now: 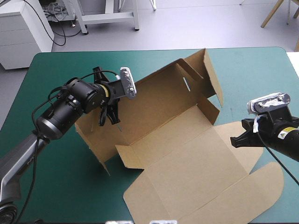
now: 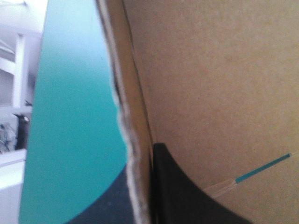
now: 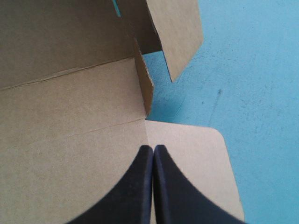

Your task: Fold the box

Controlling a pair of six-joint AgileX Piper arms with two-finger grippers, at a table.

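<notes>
The left gripper (image 1: 109, 112) is clamped on the back wall of the box (image 1: 187, 154), with the board's rough cut edge running between its black fingers (image 2: 180, 191). In the left wrist view the outer finger is mostly hidden behind that edge, showing only as a dark wedge against the teal-green cover (image 1: 56, 186). From above, the arm's own body covers part of this wall. The brown box lies slantwise across the middle of the table. Its left wall and back wall (image 1: 159, 100) are raised, and a narrow slot (image 1: 187, 84) in the back wall lets the cover show through. At the far corner a corner flap (image 1: 212, 70) stands upright. The wide lid panel (image 1: 196, 186) lies flat toward the near edge, and its corner is cut off at the bottom of the high view. The right gripper (image 1: 236, 140) has its fingers pressed together into a single point and holds nothing. It sits over the rounded flap (image 3: 205, 158) on the box's right side, and it does not touch the board. A small yellowish label (image 1: 281, 134) on the right arm is too small to read.
</notes>
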